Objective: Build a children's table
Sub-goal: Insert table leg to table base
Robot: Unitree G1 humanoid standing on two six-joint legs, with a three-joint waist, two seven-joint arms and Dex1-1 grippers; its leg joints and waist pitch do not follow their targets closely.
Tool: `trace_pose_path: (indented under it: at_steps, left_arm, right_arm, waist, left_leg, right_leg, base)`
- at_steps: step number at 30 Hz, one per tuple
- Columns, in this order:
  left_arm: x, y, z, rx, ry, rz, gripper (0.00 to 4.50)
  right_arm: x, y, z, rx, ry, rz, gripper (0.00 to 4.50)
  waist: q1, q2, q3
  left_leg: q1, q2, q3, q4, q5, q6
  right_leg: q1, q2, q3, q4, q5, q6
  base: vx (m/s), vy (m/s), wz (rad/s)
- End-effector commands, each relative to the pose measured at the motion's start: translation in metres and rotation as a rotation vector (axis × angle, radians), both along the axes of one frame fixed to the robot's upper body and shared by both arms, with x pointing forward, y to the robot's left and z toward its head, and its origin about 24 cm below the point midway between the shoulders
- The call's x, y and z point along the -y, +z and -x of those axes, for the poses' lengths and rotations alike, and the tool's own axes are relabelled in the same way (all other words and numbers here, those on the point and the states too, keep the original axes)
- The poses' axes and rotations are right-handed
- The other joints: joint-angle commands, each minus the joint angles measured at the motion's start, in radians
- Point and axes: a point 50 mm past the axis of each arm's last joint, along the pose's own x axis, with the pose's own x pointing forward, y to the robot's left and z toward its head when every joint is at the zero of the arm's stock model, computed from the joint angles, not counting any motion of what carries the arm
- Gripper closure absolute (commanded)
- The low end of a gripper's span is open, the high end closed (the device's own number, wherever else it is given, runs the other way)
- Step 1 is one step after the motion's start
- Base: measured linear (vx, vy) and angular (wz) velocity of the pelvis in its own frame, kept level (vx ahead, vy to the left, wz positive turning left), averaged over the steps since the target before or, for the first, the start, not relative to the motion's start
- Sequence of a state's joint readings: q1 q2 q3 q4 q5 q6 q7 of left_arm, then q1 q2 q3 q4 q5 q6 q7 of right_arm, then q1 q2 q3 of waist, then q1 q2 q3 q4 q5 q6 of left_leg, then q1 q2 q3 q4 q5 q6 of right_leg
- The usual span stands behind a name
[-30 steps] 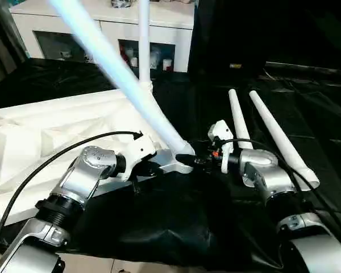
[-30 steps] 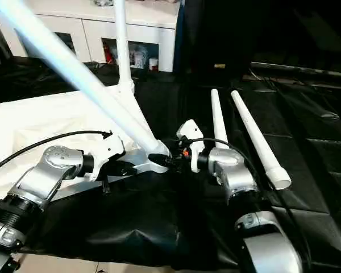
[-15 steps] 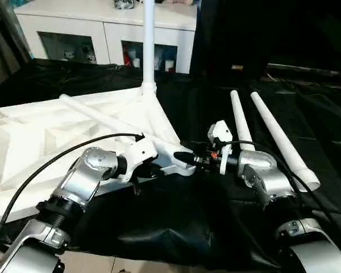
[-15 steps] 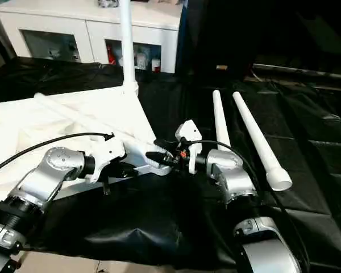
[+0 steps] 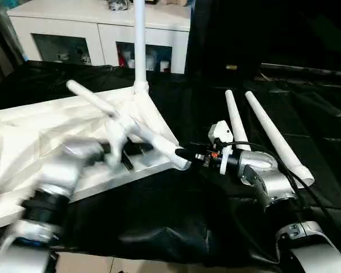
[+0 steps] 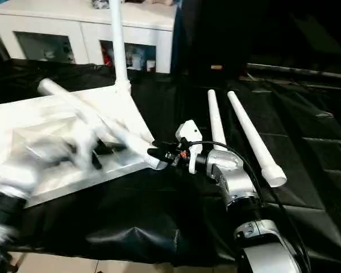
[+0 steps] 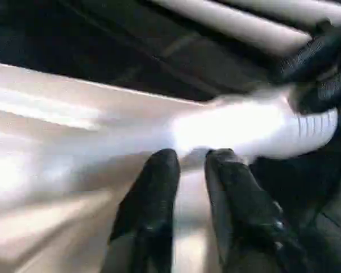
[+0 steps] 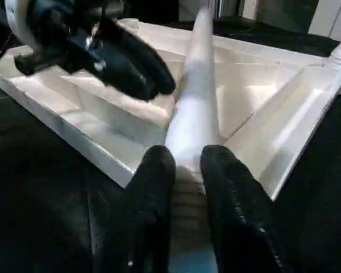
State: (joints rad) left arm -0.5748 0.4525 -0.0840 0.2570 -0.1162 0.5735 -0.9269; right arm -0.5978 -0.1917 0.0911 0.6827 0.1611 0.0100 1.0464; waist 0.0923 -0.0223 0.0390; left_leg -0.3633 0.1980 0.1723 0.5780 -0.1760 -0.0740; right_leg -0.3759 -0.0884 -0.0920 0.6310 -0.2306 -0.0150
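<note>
Upturned tabletop (image 5: pixel 40 128) on black sheet (image 5: pixel 159 216) at left, one leg upright at far corner, right tool (image 5: pixel 188 154) clamped on loose leg's (image 5: pixel 142 132) near end, left tool (image 7: pixel 192 165) slightly parted beside it, gripping nothing, two spare legs (image 5: pixel 261 128) lying right

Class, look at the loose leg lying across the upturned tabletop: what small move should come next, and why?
Probably lift the leg by its wide end toward the near corner of the tabletop: the right gripper pinches that end, and one leg already stands at the far corner.

left tool (image 7: pixel 190 165) parted, beside white leg (image 7: pixel 238 128)
</note>
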Motion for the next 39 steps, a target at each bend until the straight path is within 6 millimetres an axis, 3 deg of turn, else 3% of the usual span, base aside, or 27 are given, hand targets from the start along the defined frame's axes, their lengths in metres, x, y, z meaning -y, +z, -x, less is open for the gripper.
trace_pose_path:
  at_steps: [1,3,5,6,9,13,14,16,18,19,22,27,28,30,32,34,37,39]
  left_arm:
    - [-0.001,-0.003,0.003,-0.028,0.011,-0.014,3.26]
    - [-0.001,-0.008,0.008,-0.048,-0.002,-0.038,3.02]
    - [-0.001,-0.011,0.009,-0.056,0.006,-0.049,2.98]
    - [-0.001,-0.012,0.01,-0.061,0.015,-0.055,2.74]
    - [-0.001,-0.013,0.011,-0.072,0.025,-0.069,2.6]
    - [-0.003,-0.013,0.013,-0.074,0.016,-0.099,2.25]
    - [-0.004,-0.013,0.013,-0.074,0.014,-0.111,2.2]
    - [-0.006,-0.015,0.015,-0.075,0.012,-0.132,1.94]
    - [-0.006,-0.016,0.016,-0.077,0.012,-0.136,1.83]
    - [-0.007,-0.016,0.017,-0.079,0.006,-0.139,1.79]
    - [-0.007,-0.016,0.018,-0.081,0.0,-0.144,1.56]
    - [-0.007,-0.017,0.019,-0.08,-0.004,-0.153,1.11]
    - [-0.006,-0.017,0.02,-0.08,-0.006,-0.156,1.11]
    - [-0.006,-0.018,0.02,-0.079,-0.007,-0.16,0.92]
    - [-0.006,-0.018,0.02,-0.079,-0.008,-0.162,0.8]
    - [-0.007,-0.019,0.021,-0.078,-0.009,-0.171,0.52]
    - [-0.007,-0.021,0.024,-0.083,-0.013,-0.181,0.22]
    - [-0.007,-0.022,0.026,-0.087,-0.018,-0.187,0.12]
  right_arm:
    - [0.005,-0.022,0.005,-0.09,-0.007,0.102,3.82]
    - [0.003,-0.018,0.003,-0.074,0.005,0.103,4.08]
    - [0.002,-0.014,0.002,-0.067,0.01,0.1,4.16]
    - [0.003,-0.013,0.001,-0.062,0.01,0.1,4.33]
    - [0.003,-0.008,-0.002,-0.052,0.011,0.106,4.48]
    - [0.002,0.001,-0.008,-0.014,0.004,0.122,4.5]
    - [0.002,0.004,-0.009,-0.024,0.006,0.104,4.5]
    - [0.0,0.013,-0.013,-0.048,0.019,0.061,4.15]
    - [-0.001,0.022,-0.015,-0.053,0.039,0.04,4.12]
    - [-0.004,0.03,-0.017,-0.059,0.059,0.018,4.02]
    - [-0.009,0.043,-0.021,-0.066,0.092,-0.014,3.73]
    - [-0.019,0.055,-0.026,-0.068,0.136,0.005,3.25]
    - [-0.024,0.058,-0.029,-0.08,0.143,0.038,3.25]
    - [-0.031,0.06,-0.032,-0.127,0.16,0.095,2.88]
    - [-0.034,0.06,-0.033,-0.135,0.171,0.127,2.86]
    - [-0.045,0.06,-0.036,-0.146,0.181,0.199,2.52]
    - [-0.055,0.059,-0.043,-0.094,0.135,0.321,2.33]
    - [-0.058,0.057,-0.049,-0.039,0.063,0.406,2.21]
  waist:
    - [0.001,0.01,-0.046]
    - [0.0,0.004,-0.048]
    - [0.0,0.005,-0.049]
    - [0.0,0.003,-0.05]
    - [0.001,0.0,-0.052]
    - [0.001,-0.001,-0.051]
    - [-0.001,-0.007,-0.05]
    - [-0.001,-0.005,-0.051]
    - [0.0,-0.002,-0.053]
    - [-0.003,-0.012,-0.053]
    - [-0.001,-0.007,-0.054]
    - [0.0,-0.016,-0.054]
    - [-0.002,-0.02,-0.053]
    - [-0.002,-0.018,-0.052]
    - [-0.002,-0.015,-0.051]
    - [-0.004,-0.022,-0.051]
    - [-0.004,-0.016,-0.052]
    - [-0.005,-0.019,-0.051]
  left_leg:
    - [0.01,0.04,-0.01,-0.072,-0.205,0.023]
    - [0.01,0.04,-0.01,-0.072,-0.2,0.023]
    - [0.008,0.04,-0.01,-0.07,-0.179,0.028]
    - [0.008,0.039,-0.009,-0.068,-0.165,0.033]
    - [0.006,0.038,-0.008,-0.065,-0.127,0.047]
    - [0.006,0.038,-0.008,-0.065,-0.128,0.048]
    - [0.005,0.037,-0.007,-0.065,-0.129,0.05]
    - [0.005,0.036,-0.008,-0.065,-0.131,0.054]
    - [0.006,0.038,-0.008,-0.062,-0.107,0.053]
    - [0.005,0.037,-0.007,-0.062,-0.101,0.057]
    - [0.006,0.039,-0.008,-0.06,-0.08,0.063]
    - [0.006,0.036,-0.005,-0.056,-0.05,0.068]
    - [0.006,0.036,-0.005,-0.056,-0.05,0.068]
    - [0.006,0.037,-0.005,-0.057,-0.056,0.064]
    - [0.008,0.038,-0.005,-0.057,-0.063,0.054]
    - [0.007,0.039,-0.005,-0.057,-0.067,0.043]
    - [0.009,0.04,-0.005,-0.057,-0.053,0.029]
    - [0.01,0.037,-0.004,-0.058,-0.044,0.019]
  right_leg:
    - [0.039,-0.066,0.058,-0.078,-0.114,-0.237]
    - [0.039,-0.066,0.058,-0.078,-0.106,-0.234]
    - [0.04,-0.065,0.059,-0.075,-0.079,-0.234]
    - [0.04,-0.064,0.058,-0.073,-0.056,-0.237]
    - [0.042,-0.063,0.057,-0.067,-0.007,-0.247]
    - [0.042,-0.064,0.057,-0.068,-0.017,-0.25]
    - [0.041,-0.062,0.057,-0.069,-0.022,-0.247]
    - [0.044,-0.062,0.057,-0.068,-0.031,-0.246]
    - [0.042,-0.063,0.057,-0.064,0.006,-0.25]
    - [0.043,-0.061,0.057,-0.063,0.016,-0.252]
    - [0.043,-0.063,0.056,-0.057,0.044,-0.266]
    - [0.044,-0.062,0.056,-0.051,0.104,-0.28]
    - [0.044,-0.061,0.056,-0.052,0.097,-0.284]
    - [0.042,-0.063,0.056,-0.052,0.078,-0.284]
    - [0.041,-0.062,0.056,-0.052,0.064,-0.284]
    - [0.041,-0.064,0.056,-0.05,0.059,-0.285]
    - [0.039,-0.065,0.056,-0.047,0.074,-0.283]
    - [0.038,-0.064,0.056,-0.046,0.084,-0.286]
  base:
    - [0.0,0.0,0.0]
    - [0.0,0.0,0.0]
    - [0.0,0.0,0.0]
    - [0.0,0.0,0.0]
    - [0.0,0.0,0.0]
    - [0.0,0.0,0.0]
    - [0.0,0.0,0.0]
    - [0.0,0.0,0.0]
    - [0.0,0.0,0.0]
    - [0.0,0.0,0.0]
    - [0.0,0.0,0.0]
    - [0.0,0.0,0.0]
    - [0.0,0.0,0.0]
    - [0.0,0.0,0.0]
    - [0.0,0.0,0.0]
    - [0.0,0.0,0.0]
    - [0.0,0.0,0.0]
    - [0.0,0.0,0.0]
